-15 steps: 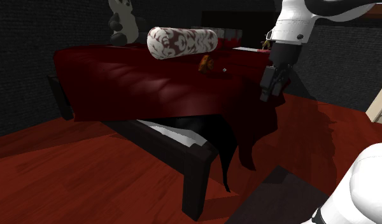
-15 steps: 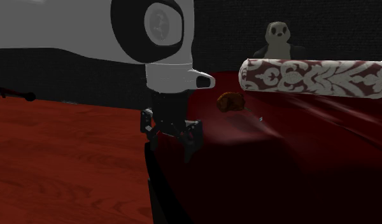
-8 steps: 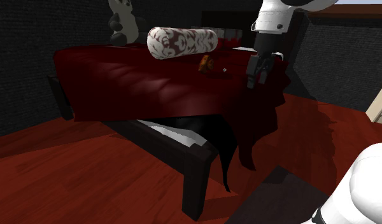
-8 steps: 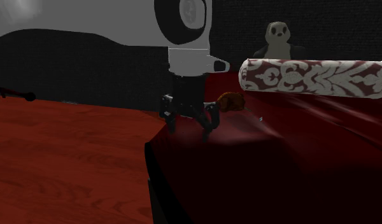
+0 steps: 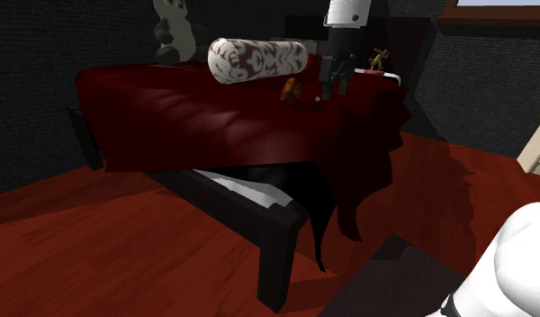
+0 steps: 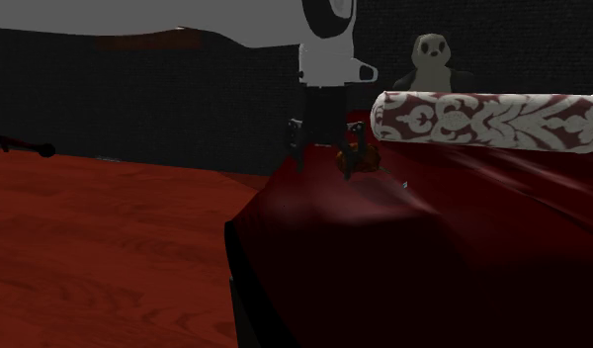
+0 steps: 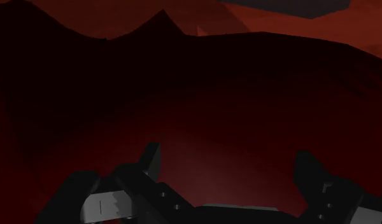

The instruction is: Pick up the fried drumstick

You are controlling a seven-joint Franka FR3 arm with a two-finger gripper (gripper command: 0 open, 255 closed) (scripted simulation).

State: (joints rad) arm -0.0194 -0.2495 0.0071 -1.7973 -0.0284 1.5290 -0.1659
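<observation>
The bed (image 5: 214,117), draped in dark red, dominates, with the patterned bolster (image 5: 259,59) lying across its far end. And the arm has swung in from the bed's corner over the last second! The tool (image 5: 332,83) now hangs over the cover, jaws wide apart, holding nothing. The fried drumstick (image 5: 291,87) lies on the cover by the bolster, just beside the tool. Approach looks nearly done; lining up, lowering and closing remain.
</observation>
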